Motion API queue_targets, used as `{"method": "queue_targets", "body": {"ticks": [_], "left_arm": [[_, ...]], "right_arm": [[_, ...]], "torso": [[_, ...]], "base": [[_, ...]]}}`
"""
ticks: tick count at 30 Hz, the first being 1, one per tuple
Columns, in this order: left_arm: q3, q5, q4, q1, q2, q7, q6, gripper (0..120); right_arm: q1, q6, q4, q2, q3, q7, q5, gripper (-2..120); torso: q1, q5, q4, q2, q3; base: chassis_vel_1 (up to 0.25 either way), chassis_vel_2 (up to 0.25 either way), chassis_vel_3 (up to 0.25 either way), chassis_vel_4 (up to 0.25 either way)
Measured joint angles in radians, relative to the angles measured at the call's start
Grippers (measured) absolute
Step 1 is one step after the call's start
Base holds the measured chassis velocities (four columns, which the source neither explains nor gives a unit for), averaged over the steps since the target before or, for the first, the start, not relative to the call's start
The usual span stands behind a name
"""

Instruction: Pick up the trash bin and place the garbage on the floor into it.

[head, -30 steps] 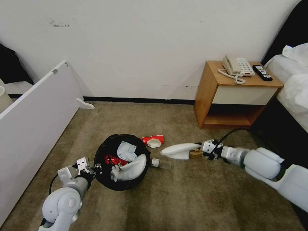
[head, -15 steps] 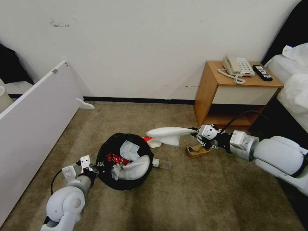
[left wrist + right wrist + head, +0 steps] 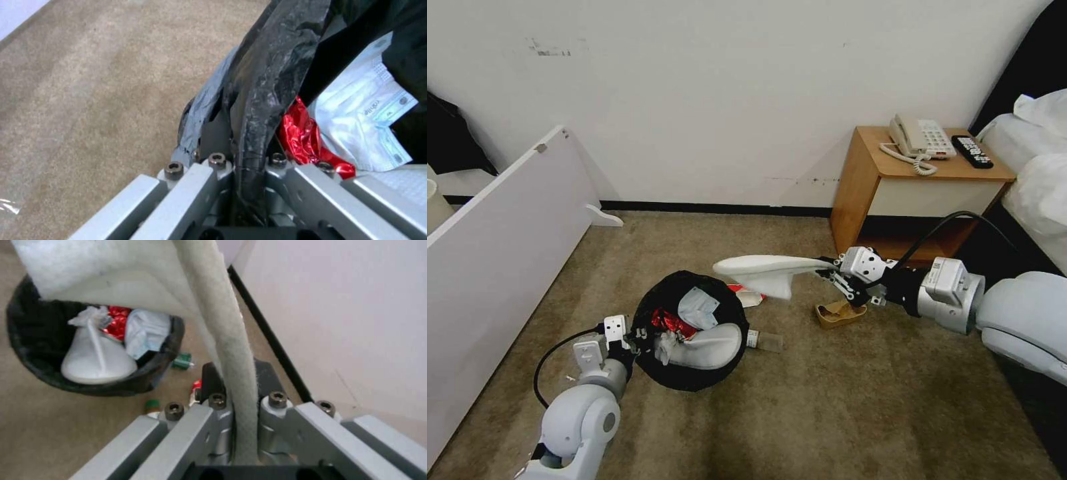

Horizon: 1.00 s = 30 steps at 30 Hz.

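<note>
The trash bin [image 3: 657,360], lined with a black bag, is held up off the carpet floor [image 3: 840,407]. My left gripper [image 3: 632,335] is shut on its near-left rim [image 3: 251,133]. Inside lie a white slipper [image 3: 710,347], a red wrapper [image 3: 668,322] and a white-blue pack [image 3: 697,305]. My right gripper [image 3: 832,270] is shut on the heel of a second white slipper [image 3: 764,269], held level in the air with its toe over the bin's far-right edge. On the carpet lie a red-and-white wrapper [image 3: 746,293], a clear bottle [image 3: 766,341] and a brown paper bag [image 3: 839,312].
A wooden nightstand [image 3: 860,200] with a phone [image 3: 919,137] and a remote [image 3: 972,151] stands by the wall at the right, a bed [image 3: 1044,180] beyond it. A white board [image 3: 494,247] leans along the left. Open carpet lies in front.
My right gripper has lifted the slipper off the carpet and carried it left toward the bin, uncovering the brown paper bag. The left arm has shifted the bin slightly right.
</note>
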Motion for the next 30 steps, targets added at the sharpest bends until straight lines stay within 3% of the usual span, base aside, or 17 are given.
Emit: {"method": "queue_targets", "body": {"ticks": [12, 24, 30], "left_arm": [[0.023, -0.021, -0.037, -0.003, -0.023, -0.036, 0.001, 1], [0.043, -0.067, -0.070, -0.007, -0.040, -0.071, 0.018, 1], [0.046, -0.066, -0.050, -0.030, -0.054, -0.085, 0.019, 1]], "right_arm": [[0.008, -0.030, 0.044, -0.017, -0.005, 0.014, 0.113, 1], [0.005, -0.040, 0.042, -0.001, -0.019, 0.018, 0.108, 1], [0.000, -0.040, 0.056, -0.009, -0.018, 0.021, 0.107, 1]], "torso": [[0.000, -0.0001, 0.0000, 0.000, 0.000], [0.000, -0.0001, 0.0000, 0.000, 0.000], [0.000, -0.0001, 0.0000, 0.000, 0.000]], "base": [[0.000, 0.000, 0.000, 0.000], [0.000, 0.000, 0.000, 0.000], [0.000, 0.000, 0.000, 0.000]]}}
